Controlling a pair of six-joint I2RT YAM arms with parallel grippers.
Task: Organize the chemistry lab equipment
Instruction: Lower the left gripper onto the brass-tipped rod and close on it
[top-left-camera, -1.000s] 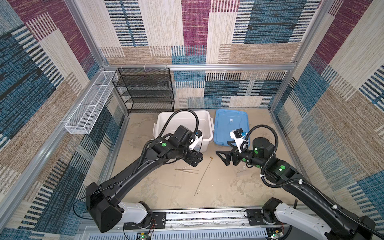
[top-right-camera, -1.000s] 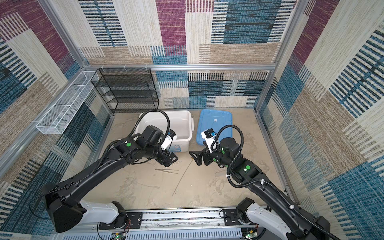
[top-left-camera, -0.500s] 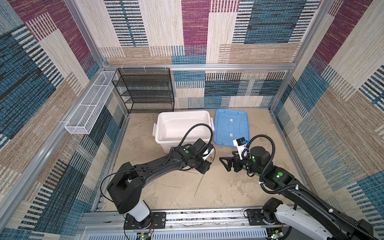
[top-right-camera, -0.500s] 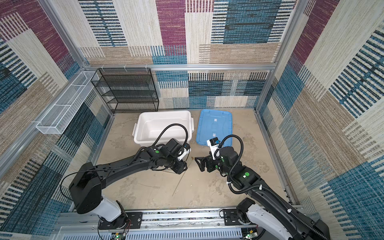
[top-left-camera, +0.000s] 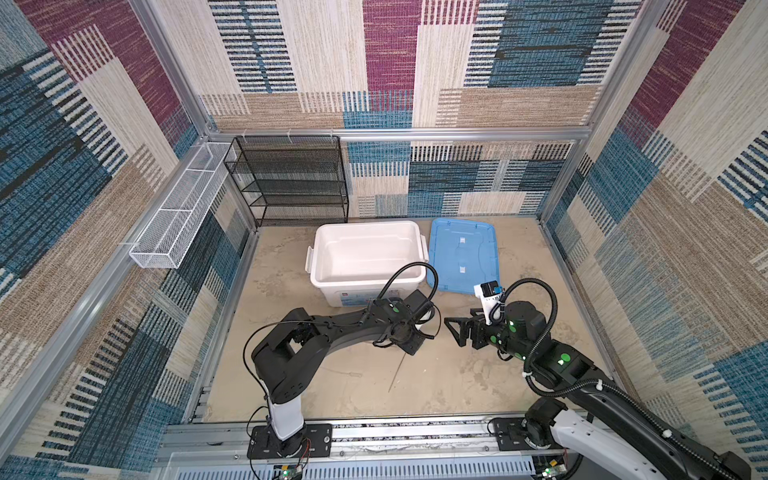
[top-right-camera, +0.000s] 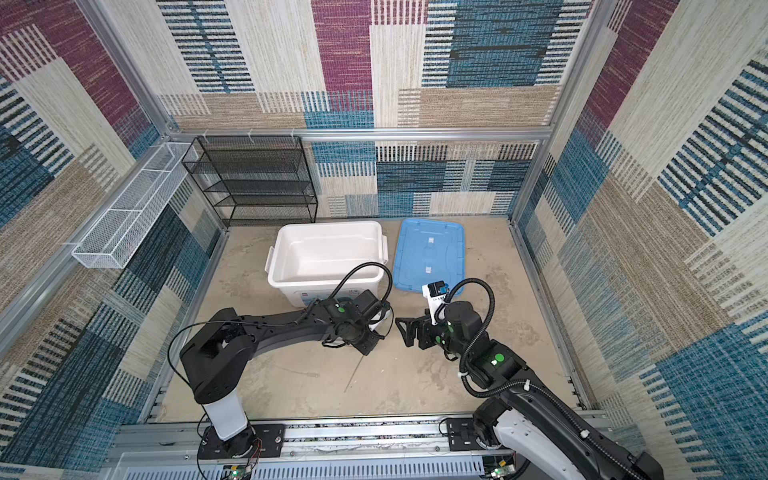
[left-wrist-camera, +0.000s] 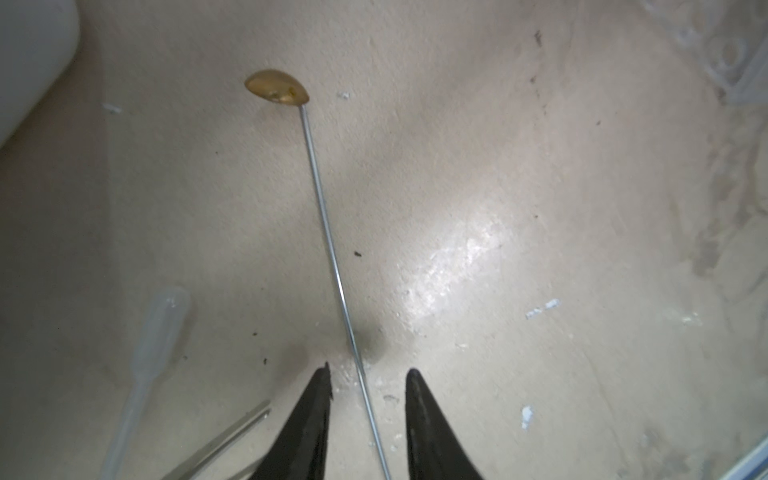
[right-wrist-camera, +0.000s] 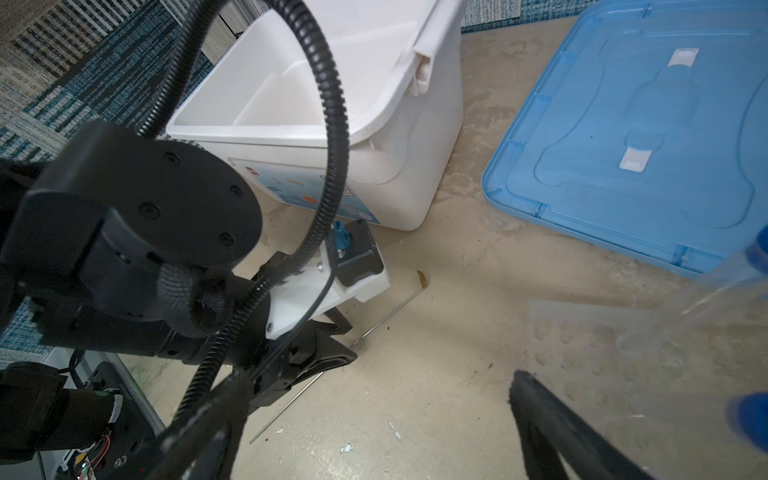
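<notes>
The long thin spoon-tipped rod lies flat on the floor, its amber spoon end away from me. My left gripper is down at the floor and straddles the shaft, jaws narrowly open with a gap on each side. In both top views it covers the rod's upper part. A clear dropper and metal tweezers lie beside it. My right gripper hangs wide open and empty, facing the left one. The clear tube rack with blue-capped tubes blurs past its edge.
The big white tub stands open just behind the left gripper, with its blue lid flat on the floor to the right. A black wire-mesh shelf is at the back wall and a white wire basket hangs on the left wall.
The left arm has stretched forward and dropped to the floor over the rod, and its jaws have narrowed. The right arm has pulled slightly back and lower, still wide open.
</notes>
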